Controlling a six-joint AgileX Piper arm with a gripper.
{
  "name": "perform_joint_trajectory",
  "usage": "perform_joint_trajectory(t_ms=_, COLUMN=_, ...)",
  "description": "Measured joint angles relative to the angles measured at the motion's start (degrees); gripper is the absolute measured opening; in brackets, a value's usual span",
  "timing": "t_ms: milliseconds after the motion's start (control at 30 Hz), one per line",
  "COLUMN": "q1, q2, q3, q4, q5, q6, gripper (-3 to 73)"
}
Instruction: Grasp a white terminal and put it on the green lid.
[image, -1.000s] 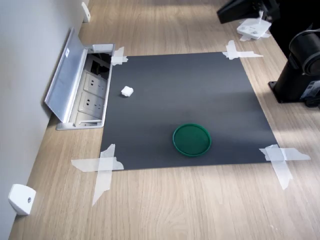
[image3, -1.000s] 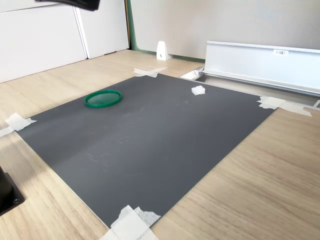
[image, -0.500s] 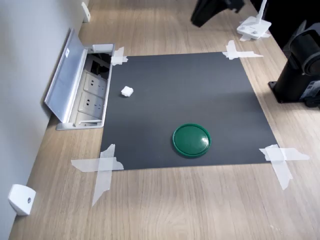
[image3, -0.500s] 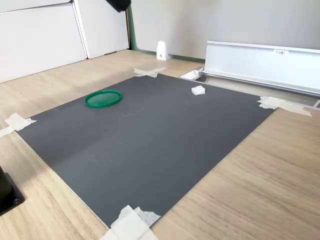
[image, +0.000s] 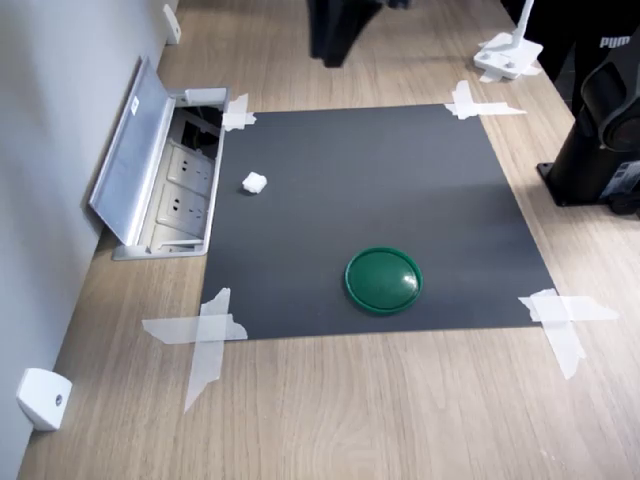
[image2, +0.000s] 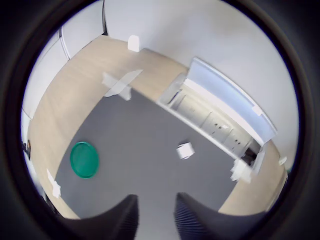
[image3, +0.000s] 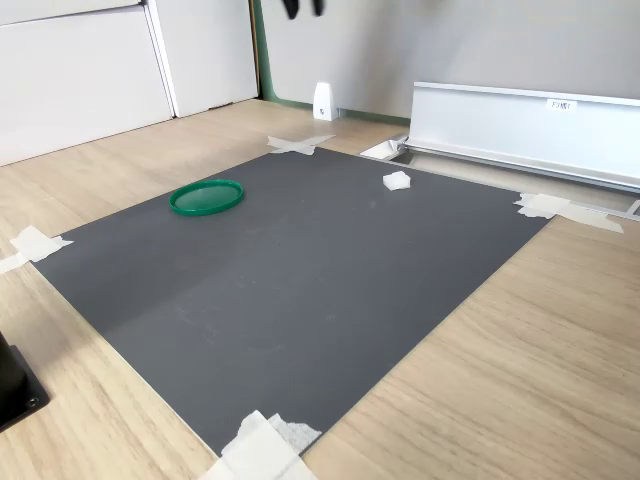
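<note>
wooden tabletop, dark mat (image: 370, 200) taped at corners. white terminal (image: 254, 182) is seen on the mat near the open socket box (image: 178, 190), well apart from green lid (image: 383, 279). gripper (image2: 156, 215) held high (jaws slightly parted, nothing held).

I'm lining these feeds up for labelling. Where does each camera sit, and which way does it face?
First exterior view: high, looking down on the dark mat; arm base at its right edge.
Second exterior view: low at a mat corner, facing the wall; gripper at top.
Wrist view: looks down past the gripper.
All show the white terminal and green lid.
</note>
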Motion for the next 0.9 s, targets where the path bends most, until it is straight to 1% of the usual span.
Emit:
perform_joint_trajectory(t_ms=67, q1=-0.8, q2=2.1, q3=-2.7, q4=-0.3, q5=0.1, q6=-1.3, gripper=46.3)
perform_joint_trajectory(t_ms=133, q1=-1.0, q2=4.5, q3=-5.7, q4=-0.5, q5=0.8, q6=-2.4, gripper=54.8)
perform_joint_trajectory(t_ms=167, q1=-1.0, q2=5.7, q3=-7.4, q4=-0.5, q5=1.2, q6=-2.9, gripper=58.2)
perform_joint_trajectory(t_ms=267, q1=-1.0, q2=9.2, q3=-12.1, q4=-0.1, q5=1.4, q6=-4.9, gripper=64.0)
perform_joint_trajectory(t_ms=433, q1=-0.9, q2=13.7, q3=-17.7, q4=-0.2, q5=1.5, q6=-8.2, gripper=65.9)
perform_joint_trajectory(t_ms=500, q1=-0.3, q2=15.2, q3=-18.4, q4=-1.6, q5=1.6, q6=-9.2, gripper=65.9)
perform_joint_trajectory(t_ms=667, q1=4.2, q2=18.0, q3=-18.5, q4=-7.4, q5=1.6, q6=-11.0, gripper=66.0)
perform_joint_trajectory(t_ms=733, q1=5.6, q2=18.9, q3=-18.5, q4=-9.0, q5=1.6, q6=-11.7, gripper=66.0)
perform_joint_trajectory(t_ms=900, q1=7.4, q2=20.5, q3=-17.2, q4=-9.7, q5=1.6, q6=-15.2, gripper=65.7)
